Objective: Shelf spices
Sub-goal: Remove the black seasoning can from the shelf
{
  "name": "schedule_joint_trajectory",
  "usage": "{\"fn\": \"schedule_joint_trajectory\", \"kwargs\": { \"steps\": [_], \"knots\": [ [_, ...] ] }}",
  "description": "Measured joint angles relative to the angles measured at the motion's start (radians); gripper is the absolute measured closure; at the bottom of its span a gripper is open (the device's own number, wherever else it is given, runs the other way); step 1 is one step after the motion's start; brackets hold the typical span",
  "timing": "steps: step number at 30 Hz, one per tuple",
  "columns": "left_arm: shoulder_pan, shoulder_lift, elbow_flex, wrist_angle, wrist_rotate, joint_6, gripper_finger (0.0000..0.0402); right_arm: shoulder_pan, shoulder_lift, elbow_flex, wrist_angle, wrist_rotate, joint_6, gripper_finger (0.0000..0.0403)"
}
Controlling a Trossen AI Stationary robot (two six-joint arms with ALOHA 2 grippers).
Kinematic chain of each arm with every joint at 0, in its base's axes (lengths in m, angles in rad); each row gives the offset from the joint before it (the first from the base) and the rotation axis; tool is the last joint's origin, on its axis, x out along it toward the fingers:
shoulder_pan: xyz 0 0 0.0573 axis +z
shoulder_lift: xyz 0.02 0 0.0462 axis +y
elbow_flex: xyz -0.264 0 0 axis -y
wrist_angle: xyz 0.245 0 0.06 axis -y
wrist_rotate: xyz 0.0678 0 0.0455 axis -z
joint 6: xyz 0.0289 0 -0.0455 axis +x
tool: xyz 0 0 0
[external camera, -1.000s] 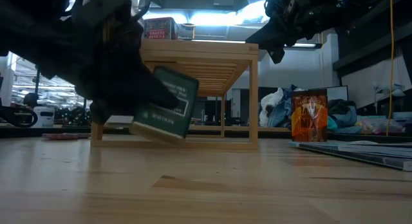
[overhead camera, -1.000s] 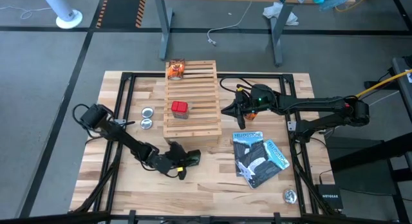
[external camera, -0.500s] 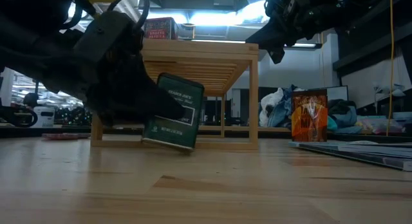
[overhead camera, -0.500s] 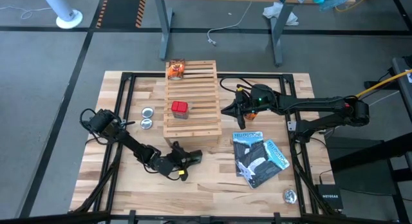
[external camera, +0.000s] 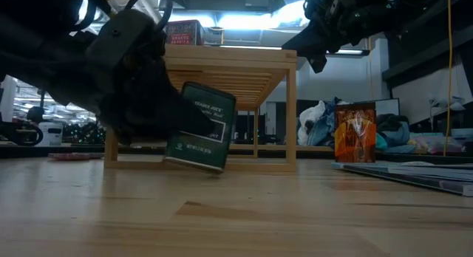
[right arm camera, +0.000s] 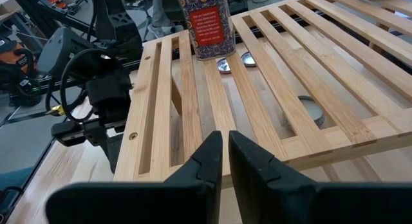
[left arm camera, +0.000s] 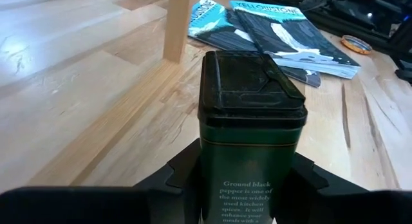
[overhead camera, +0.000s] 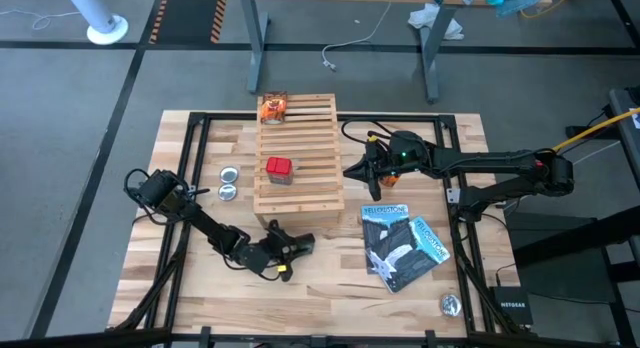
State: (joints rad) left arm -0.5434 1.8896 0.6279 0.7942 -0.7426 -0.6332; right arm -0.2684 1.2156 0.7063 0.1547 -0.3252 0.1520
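Note:
The shelf (overhead camera: pixel 297 153), a pale wooden slatted rack, stands mid-table. A red box (overhead camera: pixel 279 169) rests on its slats, and an orange packet (overhead camera: pixel 273 108) is at its far left corner. Just off the shelf's near edge, my left gripper (overhead camera: pixel 287 246) is shut on a dark green box of ground black pepper (external camera: pixel 199 128). The box is tilted, with its lower end at the tabletop. My right gripper (overhead camera: pixel 350 172) hangs shut above the shelf's right edge, touching nothing, and it faces the red box (right arm camera: pixel 206 18). My left gripper pinches the pepper box between its two fingers, one on each side wall (left arm camera: pixel 207 166) about halfway up. The fingers (left arm camera: pixel 183 176) come nearly level from the table's left. The box leans over, lid end (left arm camera: pixel 248 82) away from the gripper, with its lower edge (external camera: pixel 194 165) at the tabletop.
Two round silver tins (overhead camera: pixel 229 183) lie left of the shelf. Blue-and-black booklets (overhead camera: pixel 400 246) lie right of the held box, and a small round tin (overhead camera: pixel 450 305) is near the front right corner. Bare wood lies along the near edge.
My left gripper has sunk a little and rolled. The pepper box has gone from a steep lean above the table to nearly upright, with its lower end down at the tabletop, slightly nearer the shelf's middle.

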Motion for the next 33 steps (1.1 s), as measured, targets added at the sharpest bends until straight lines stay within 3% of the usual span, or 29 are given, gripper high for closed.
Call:
{"fn": "schedule_joint_trajectory", "kwargs": {
  "steps": [16, 26, 33],
  "knots": [
    [0.002, 0.0, 0.026, -0.047, 0.0, -0.064, 0.0267, 0.0, 0.0, 0.0, 0.0, 0.0, 0.0, 0.037],
    [0.01, 0.0, 0.061, -0.113, 0.003, -0.084, 0.0202, 0.0, 0.0, 0.0, 0.0, 0.0, 0.0, 0.037],
    [0.01, 0.0, 0.061, -0.093, 0.003, -0.073, 0.0193, 0.0, 0.0, 0.0, 0.0, 0.0, 0.0, 0.037]
  ]
}}
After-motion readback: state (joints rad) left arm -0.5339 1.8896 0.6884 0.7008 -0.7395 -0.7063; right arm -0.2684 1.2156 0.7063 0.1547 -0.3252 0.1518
